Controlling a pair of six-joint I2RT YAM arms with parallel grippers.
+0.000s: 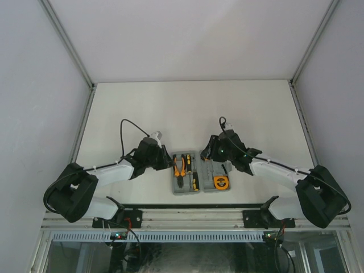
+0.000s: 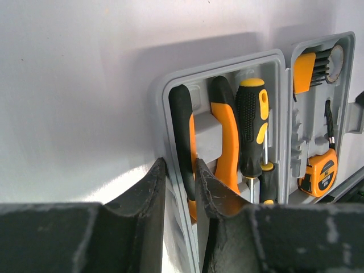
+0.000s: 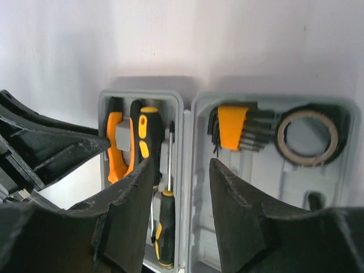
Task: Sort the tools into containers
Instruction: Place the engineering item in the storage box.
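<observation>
Seemingly the sorting is close to finished. On the left, the left fingers (image 2: 149,205) stand nearly together, one outside and one inside the left wall of the open grey case (image 2: 222,63). They look pinched on that wall, with the black grip of the pliers (image 2: 227,136) caught in beside it. I read this as steadying the case, not carrying a tool.

The case lies open near the front edge of the tabletop (image 1: 187,114), between the two arms. Its left half holds the pliers along the outer side. Next comes the larger screwdriver (image 2: 250,122), handle toward the far end, then the smaller screwdriver (image 3: 165,227) lying the other way round, just beside the hinge.

Across the hinge, the right half holds the hex key set (image 3: 232,126) at the far end, the tan ring (image 3: 310,115) next to it, and the tape measure (image 2: 319,173) at the near end. Over the hinge hang the right fingers (image 3: 128,210), clearly apart, with nothing between them.

The overhead view shows no tool loose on the tabletop, so every tool I can count sits in a recess. Little is left, I judge: perhaps pressing the smaller screwdriver home, since I cannot tell whether it is fully seated, and drawing both arms clear.
</observation>
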